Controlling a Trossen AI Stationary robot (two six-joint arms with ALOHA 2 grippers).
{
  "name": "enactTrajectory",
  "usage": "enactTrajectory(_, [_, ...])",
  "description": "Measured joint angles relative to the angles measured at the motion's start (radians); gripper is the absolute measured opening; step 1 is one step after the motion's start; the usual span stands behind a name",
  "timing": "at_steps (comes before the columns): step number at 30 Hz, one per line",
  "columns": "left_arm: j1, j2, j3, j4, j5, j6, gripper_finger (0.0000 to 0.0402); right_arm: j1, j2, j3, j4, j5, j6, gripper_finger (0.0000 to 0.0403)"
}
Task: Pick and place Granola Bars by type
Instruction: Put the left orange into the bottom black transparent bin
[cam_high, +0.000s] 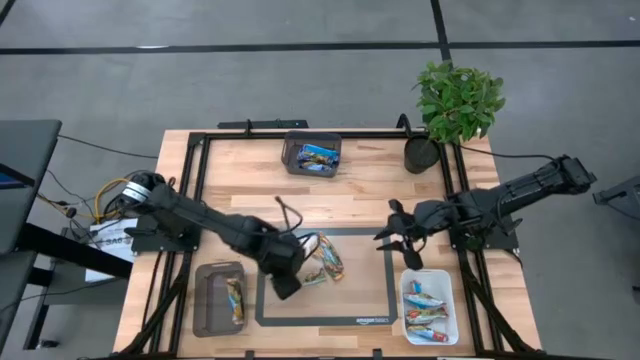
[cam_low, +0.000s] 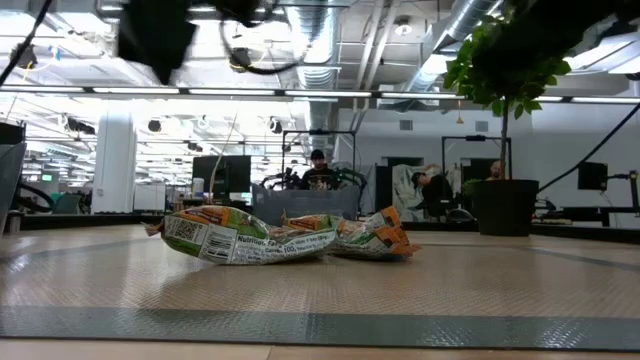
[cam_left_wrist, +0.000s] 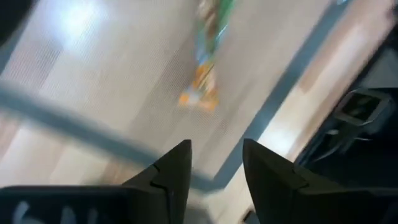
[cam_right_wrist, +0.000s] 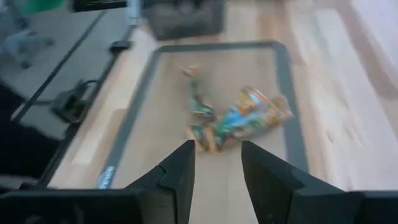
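A small heap of brown-orange Granola Bars (cam_high: 325, 258), uncountable, lies mid-table on the mat (cam_high: 368, 300). The left gripper (cam_high: 287, 287) and the right gripper (cam_high: 392, 238) flank it, each with fingers apart and empty.

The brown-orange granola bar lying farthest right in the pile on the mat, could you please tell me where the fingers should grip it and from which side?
Grip the brown-orange granola bar across its narrow width near mid-length, coming straight down from above. It lies flat and long on the mat, its right edge clear of the other bars. The left gripper, open, is closest.
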Motion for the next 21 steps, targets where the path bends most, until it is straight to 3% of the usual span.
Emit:
enactTrajectory(8, [0.083, 0.140, 0.000, 0.065, 0.171, 0.215, 0.0131, -0.061, 0.000, 0.000, -0.103, 0.016, 0.144, 0.0122])
enactTrajectory(21, [0.093, 0.309, -0.001, 0.193, 0.122, 0.323, 0.0131, -0.065, 0.000, -0.001, -0.160, 0.012, 0.146, 0.0122])
